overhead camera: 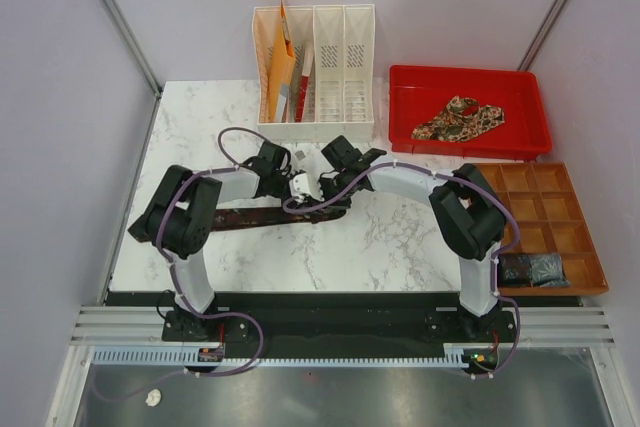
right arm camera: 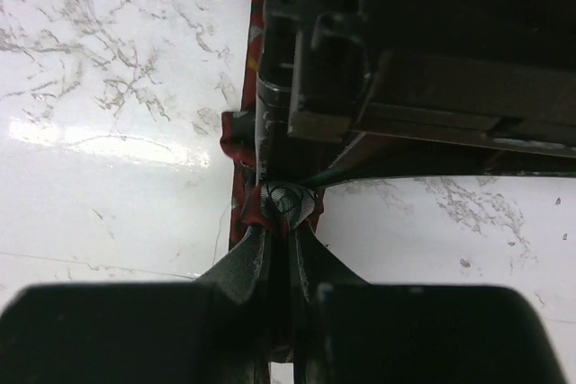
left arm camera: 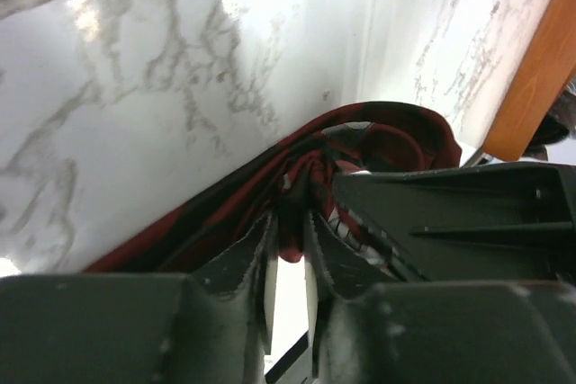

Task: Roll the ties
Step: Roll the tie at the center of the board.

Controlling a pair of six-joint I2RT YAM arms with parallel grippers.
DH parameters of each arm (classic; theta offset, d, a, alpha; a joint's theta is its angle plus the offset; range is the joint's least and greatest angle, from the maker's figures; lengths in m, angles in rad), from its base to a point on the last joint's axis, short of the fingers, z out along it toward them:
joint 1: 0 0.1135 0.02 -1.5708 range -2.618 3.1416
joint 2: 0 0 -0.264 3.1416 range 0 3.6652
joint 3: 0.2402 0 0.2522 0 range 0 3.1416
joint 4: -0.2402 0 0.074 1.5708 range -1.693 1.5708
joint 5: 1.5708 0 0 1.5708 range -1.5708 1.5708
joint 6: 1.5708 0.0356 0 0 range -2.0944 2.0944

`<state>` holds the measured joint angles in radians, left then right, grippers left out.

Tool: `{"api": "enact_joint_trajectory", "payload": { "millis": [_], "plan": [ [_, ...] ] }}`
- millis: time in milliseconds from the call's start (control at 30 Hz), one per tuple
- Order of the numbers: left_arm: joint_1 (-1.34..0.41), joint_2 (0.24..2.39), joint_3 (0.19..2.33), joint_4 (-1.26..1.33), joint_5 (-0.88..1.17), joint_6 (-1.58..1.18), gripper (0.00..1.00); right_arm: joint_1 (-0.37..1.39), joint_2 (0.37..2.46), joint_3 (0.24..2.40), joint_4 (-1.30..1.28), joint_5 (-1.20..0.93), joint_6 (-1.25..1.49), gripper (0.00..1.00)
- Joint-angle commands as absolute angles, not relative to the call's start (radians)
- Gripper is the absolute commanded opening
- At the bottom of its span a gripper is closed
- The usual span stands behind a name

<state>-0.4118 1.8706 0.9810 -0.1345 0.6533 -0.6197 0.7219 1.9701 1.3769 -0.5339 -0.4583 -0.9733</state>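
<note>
The dark maroon tie (overhead camera: 245, 217) lies flat along the marble table (overhead camera: 400, 237), its right end bunched up between both grippers. My left gripper (overhead camera: 299, 187) is shut on a fold of that end. In the left wrist view the red fabric (left arm camera: 387, 137) curls just past the gripper (left arm camera: 290, 219). My right gripper (overhead camera: 327, 188) faces it and is shut on the same bunched end. In the right wrist view the gripper (right arm camera: 281, 222) pinches a small twisted knob of the tie (right arm camera: 241, 146). The tan paisley tie (overhead camera: 460, 117) lies crumpled in the red tray (overhead camera: 410, 97).
A white file holder (overhead camera: 345, 67) with orange folders (overhead camera: 280, 67) stands at the back, just behind the grippers. An orange compartment tray (overhead camera: 545, 217) sits at the right edge, with a dark rolled item (overhead camera: 530, 269) in a near cell.
</note>
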Motion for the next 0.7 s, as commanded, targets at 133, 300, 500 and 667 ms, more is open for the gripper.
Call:
{"api": "enact_joint_trajectory", "payload": {
  "millis": [133, 300, 500, 667],
  "plan": [
    [-0.384, 1.741, 0.974, -0.219, 0.626, -0.575, 0.35, 0.735, 2.039, 1.35, -0.638, -0.298, -1.061, 0.0],
    [-0.357, 1.709, 0.965, -0.245, 0.627, -0.546, 0.38, 0.735, 2.034, 1.345, -0.681, -0.249, -1.072, 0.0],
    [-0.357, 1.703, 0.988, -0.275, 0.661, -0.528, 0.32, 0.733, 2.014, 1.35, -0.77, -0.164, -1.088, 0.0],
    [-0.388, 1.721, 0.994, -0.187, 0.712, -0.58, 0.29, 0.736, 2.006, 1.362, -0.856, -0.16, -1.097, 0.0]
  ]
}}
